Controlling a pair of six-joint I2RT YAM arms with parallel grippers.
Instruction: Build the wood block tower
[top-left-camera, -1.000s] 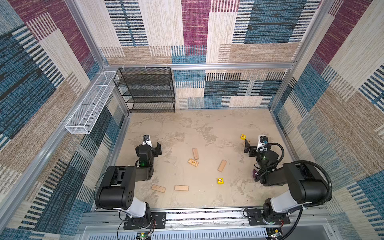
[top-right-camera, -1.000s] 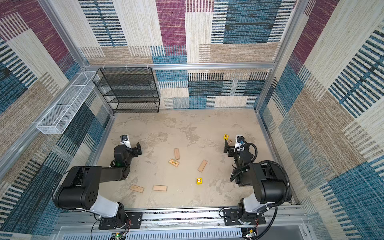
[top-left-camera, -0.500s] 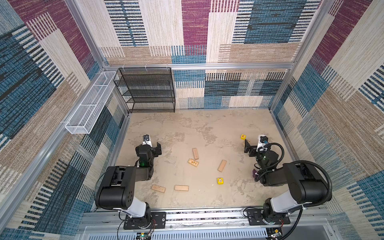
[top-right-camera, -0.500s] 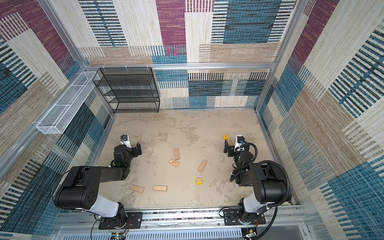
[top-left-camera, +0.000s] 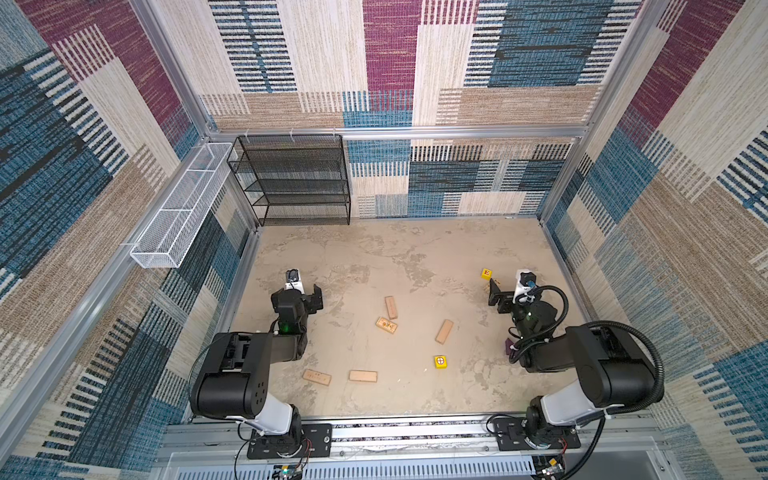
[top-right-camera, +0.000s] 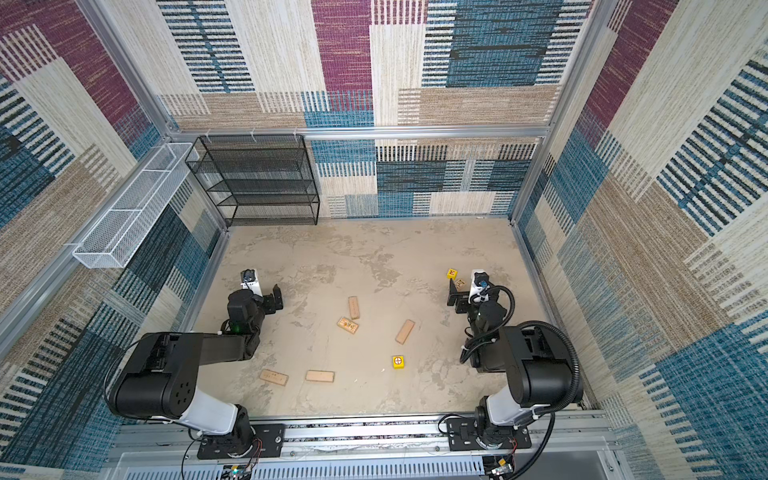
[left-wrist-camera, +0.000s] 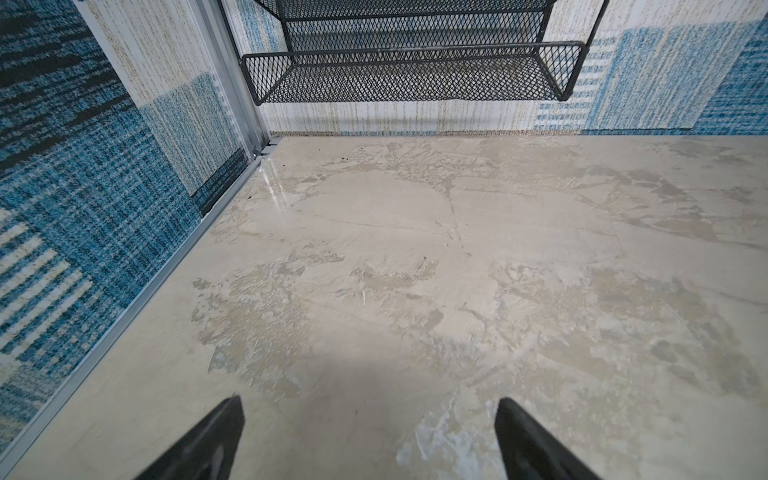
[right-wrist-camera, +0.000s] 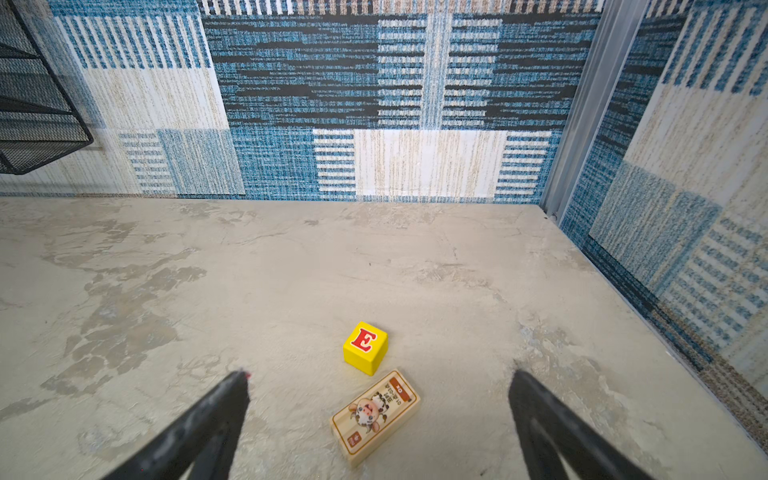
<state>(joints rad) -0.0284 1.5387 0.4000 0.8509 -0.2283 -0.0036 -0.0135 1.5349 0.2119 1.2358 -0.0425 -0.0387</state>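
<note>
Right wrist view shows you the right gripper (right-wrist-camera: 378, 373) spread wide, the yellow E cube (right-wrist-camera: 365, 347) just beside a printed plank (right-wrist-camera: 376, 415) before it at right, while your left gripper (left-wrist-camera: 368, 400) gapes wide at left.

A black metal mesh shelf rack (top-left-camera: 291, 178) stands at the eleven o'clock corner of the mottled beige tabletop (top-left-camera: 415, 253). A long white wire basket (top-left-camera: 178, 210) hangs at ten o'clock on the striped patchwork carpet wall (top-left-camera: 83, 166).

Six planks (top-left-camera: 390, 307) (top-left-camera: 386, 325) (top-left-camera: 444, 331) (top-left-camera: 316, 377) (top-left-camera: 363, 376) (right-wrist-camera: 375, 416), two cubes (top-left-camera: 486, 274) (top-left-camera: 441, 361), one wedge (top-left-camera: 508, 346)
</note>
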